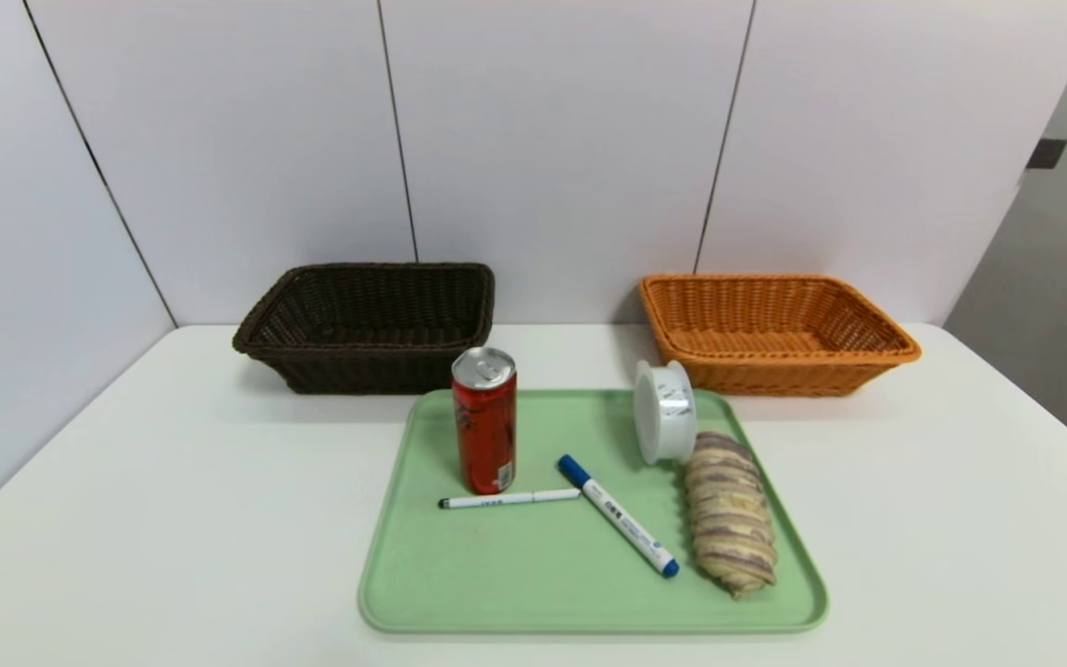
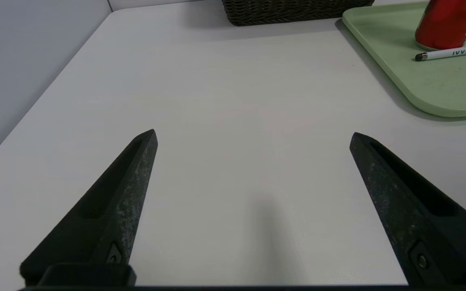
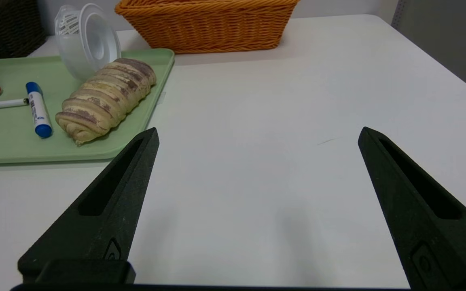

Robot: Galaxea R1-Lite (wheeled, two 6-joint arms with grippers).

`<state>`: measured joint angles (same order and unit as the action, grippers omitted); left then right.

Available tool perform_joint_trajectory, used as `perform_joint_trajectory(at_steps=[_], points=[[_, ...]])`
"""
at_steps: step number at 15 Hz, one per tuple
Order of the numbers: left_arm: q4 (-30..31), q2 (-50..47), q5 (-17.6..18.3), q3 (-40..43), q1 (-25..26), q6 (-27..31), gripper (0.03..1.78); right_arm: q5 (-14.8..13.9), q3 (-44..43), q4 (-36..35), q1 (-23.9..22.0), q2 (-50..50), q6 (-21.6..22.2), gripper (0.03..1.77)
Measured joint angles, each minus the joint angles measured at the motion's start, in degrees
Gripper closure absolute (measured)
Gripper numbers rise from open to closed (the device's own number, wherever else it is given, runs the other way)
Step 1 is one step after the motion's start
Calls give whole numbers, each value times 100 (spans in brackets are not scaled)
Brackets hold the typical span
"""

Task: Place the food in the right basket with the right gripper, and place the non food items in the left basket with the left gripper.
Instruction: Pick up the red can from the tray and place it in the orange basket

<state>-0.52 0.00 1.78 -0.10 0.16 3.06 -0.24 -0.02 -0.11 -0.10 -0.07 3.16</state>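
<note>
**Both hands spread wide, all items on the tray**

The left hand was seen low over the bare white surface, its fingers spread wide and nothing between them. At the back left, a dark brown basket was set by the wall. A green tray was placed in the middle; on it, a red can stood upright, with a white pen lying just before it. A blue-capped marker was laid slantwise, then a clear plastic tub on its side, touching a striped bread roll. An orange basket was set at the back right. The right hand was likewise spread wide over bare surface, holding nothing.
</note>
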Motion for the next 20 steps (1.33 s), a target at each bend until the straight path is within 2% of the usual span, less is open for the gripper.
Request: perform_joint_trajectory(at_steps=[11,14,19,20], points=[[-7,0,0,-12,0,-54,12,0,2,-7,0,0,4,10],[-168,0,17,-179,0,-59,12,29,-134,52,0,0,-22,10],[-1871,243,85,-1591,0,-293,12,239,-1169,1069,2,235,-27,10],[-2048,435,100,-1837,-2,-361,12,241,-1348,1146,2,379,-27,10]])
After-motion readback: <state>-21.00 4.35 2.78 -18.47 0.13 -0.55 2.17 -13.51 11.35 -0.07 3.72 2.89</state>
